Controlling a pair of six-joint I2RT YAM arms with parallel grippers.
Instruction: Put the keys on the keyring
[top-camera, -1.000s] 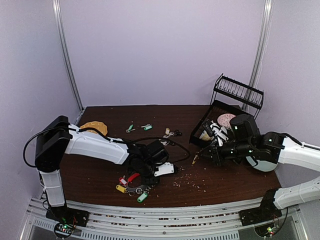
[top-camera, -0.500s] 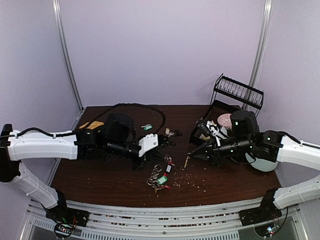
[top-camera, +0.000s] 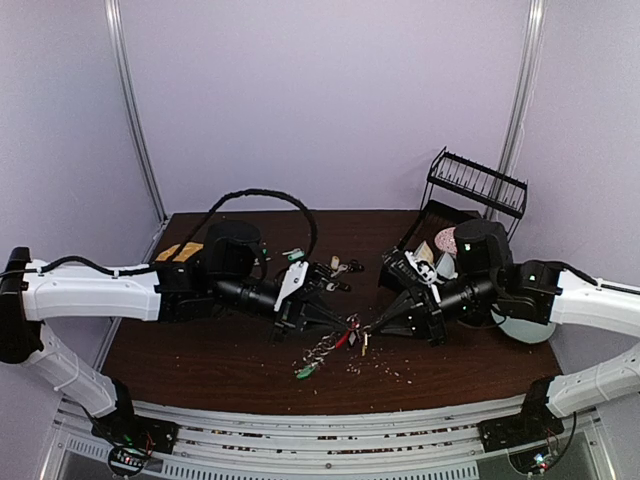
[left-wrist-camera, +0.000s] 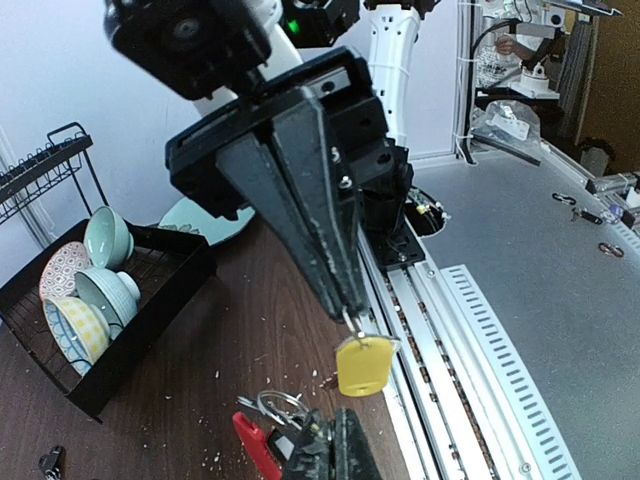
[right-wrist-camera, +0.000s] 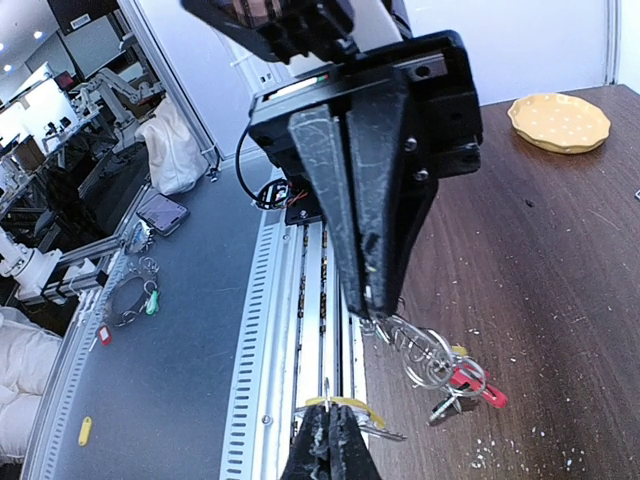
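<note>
Top external: keyring (top-camera: 326, 348) over table (top-camera: 200, 347) centre, nearer front edge

Dark wooden table (top-camera: 200, 345) filling the lower centre.
On it: yellow plate (top-camera: 180, 250) at left, black dish rack (top-camera: 476, 182) upper right, green-tagged key (top-camera: 293, 254), scattered crumbs (top-camera: 385, 370).

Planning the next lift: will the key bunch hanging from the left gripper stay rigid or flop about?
Probably floppy: the key bunch hangs slack from the shut left gripper, so it would likely swing. Its linked rings look loose, so the red tag may twist freely. Thin metal pinched at one point could slip.
</note>
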